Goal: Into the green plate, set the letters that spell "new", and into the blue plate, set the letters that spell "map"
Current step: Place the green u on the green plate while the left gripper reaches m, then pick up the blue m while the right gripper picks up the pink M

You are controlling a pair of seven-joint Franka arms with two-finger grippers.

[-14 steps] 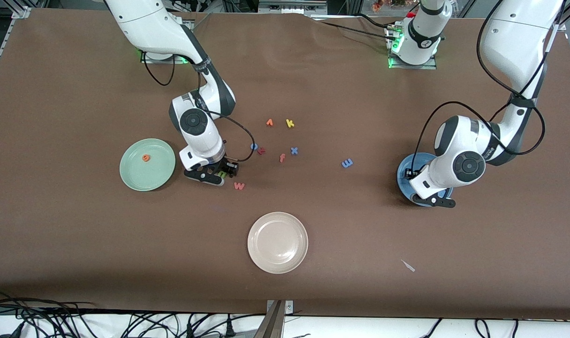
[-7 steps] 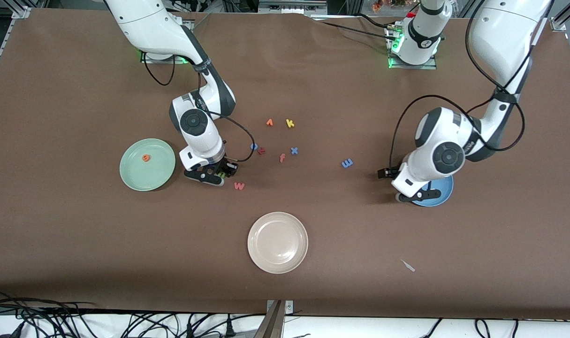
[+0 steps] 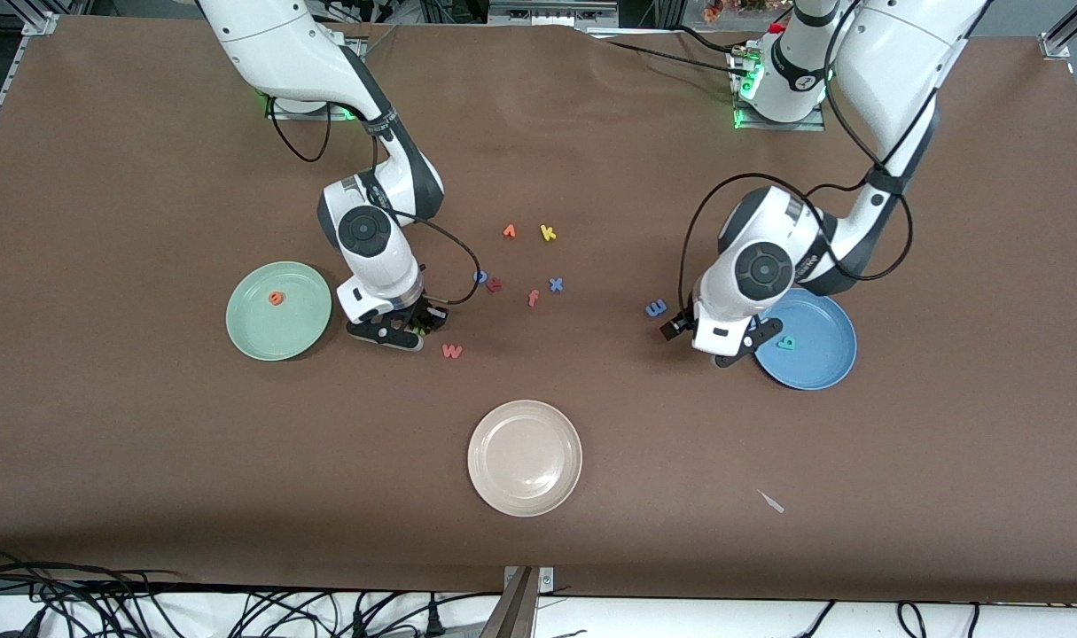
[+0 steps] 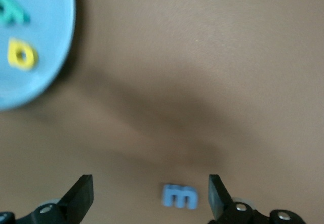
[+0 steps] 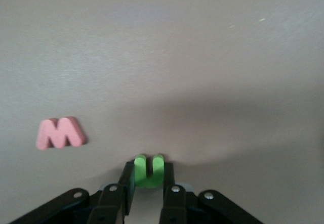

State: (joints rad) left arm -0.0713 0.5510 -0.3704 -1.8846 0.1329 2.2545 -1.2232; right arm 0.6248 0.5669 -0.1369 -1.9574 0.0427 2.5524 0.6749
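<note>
My right gripper (image 3: 418, 326) (image 5: 149, 177) is down at the table beside the green plate (image 3: 253, 335), shut on the green n (image 5: 149, 169). The orange e (image 3: 276, 299) lies in that plate. The salmon w (image 3: 451, 351) (image 5: 59, 133) lies on the table close by. My left gripper (image 3: 684, 332) (image 4: 150, 196) hangs open over the blue m (image 3: 656, 308) (image 4: 179, 196), which shows between its fingers, close to one of them. The blue plate (image 3: 823, 359) (image 4: 48, 37) holds the teal p (image 3: 787, 342) (image 4: 12, 12) and the yellow a (image 4: 21, 55).
A beige-white plate (image 3: 525, 457) stands nearer the front camera, mid-table. Loose letters lie in the middle: an orange v-shape (image 3: 509, 231), yellow k (image 3: 548, 233), blue o (image 3: 479, 276), dark red letter (image 3: 495, 284), orange f (image 3: 533, 298), blue x (image 3: 556, 284). A white scrap (image 3: 771, 501) lies near the front edge.
The left arm has swung from over the blue plate toward the blue m, uncovering the plate and the letters in it. The right arm has stayed in place over the green n.
</note>
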